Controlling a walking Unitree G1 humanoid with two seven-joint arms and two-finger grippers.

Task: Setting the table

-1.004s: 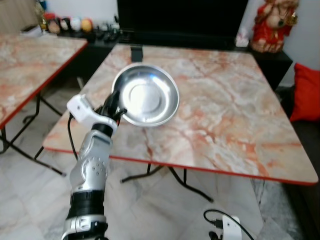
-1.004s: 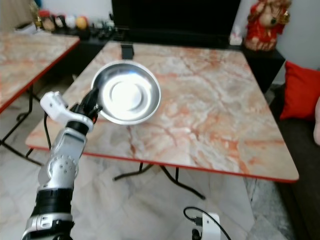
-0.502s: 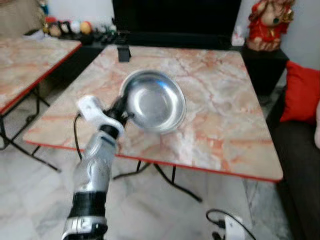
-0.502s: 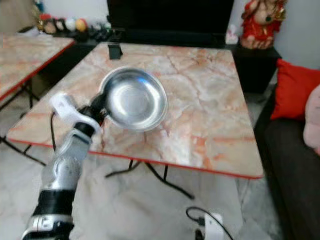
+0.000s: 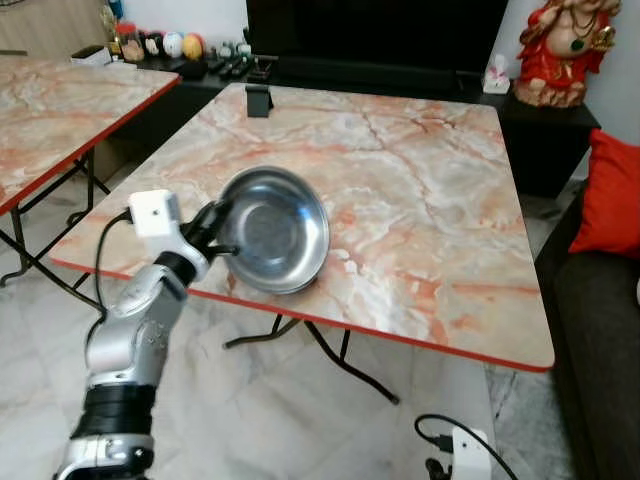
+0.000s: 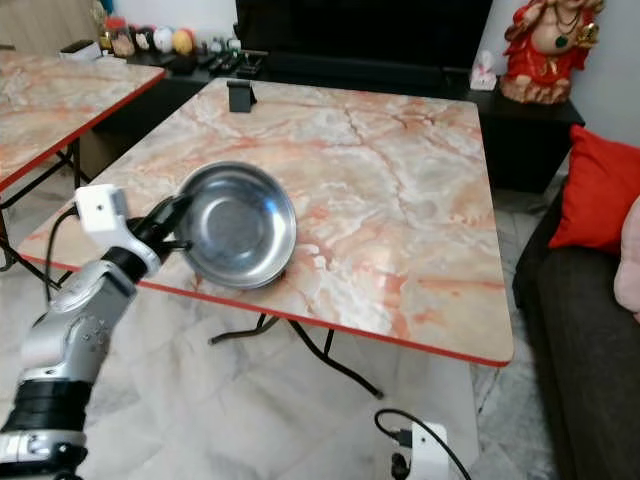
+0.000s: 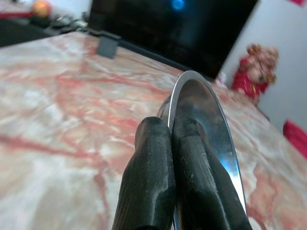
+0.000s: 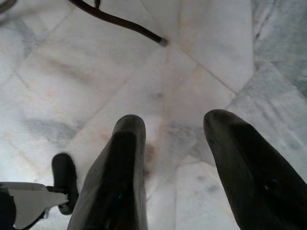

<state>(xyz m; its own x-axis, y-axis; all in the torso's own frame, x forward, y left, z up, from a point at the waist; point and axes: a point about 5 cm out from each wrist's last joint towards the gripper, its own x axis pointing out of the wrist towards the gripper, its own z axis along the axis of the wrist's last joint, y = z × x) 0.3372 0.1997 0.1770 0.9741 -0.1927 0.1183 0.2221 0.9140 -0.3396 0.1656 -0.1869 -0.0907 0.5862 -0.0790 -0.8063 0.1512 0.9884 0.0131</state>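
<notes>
A round steel bowl (image 5: 272, 229) is held tilted over the near left part of the marble table (image 5: 420, 200), its lower rim at or just above the tabletop. My left gripper (image 5: 216, 232) is shut on the bowl's left rim. In the left wrist view the two black fingers (image 7: 153, 187) pinch the thin rim of the bowl (image 7: 204, 110). My right gripper (image 8: 170, 143) hangs open above the floor tiles.
A small black stand (image 5: 259, 99) sits at the table's far left edge. A second marble table (image 5: 60, 110) is to the left. A red figurine (image 5: 565, 50) stands at the back right, a red cushion (image 5: 612, 195) on the right. A cable and white wrist camera on my right gripper are above the floor.
The camera has shifted. The bowl has come down and nearer the table's front left edge, still pinched by my left gripper.
</notes>
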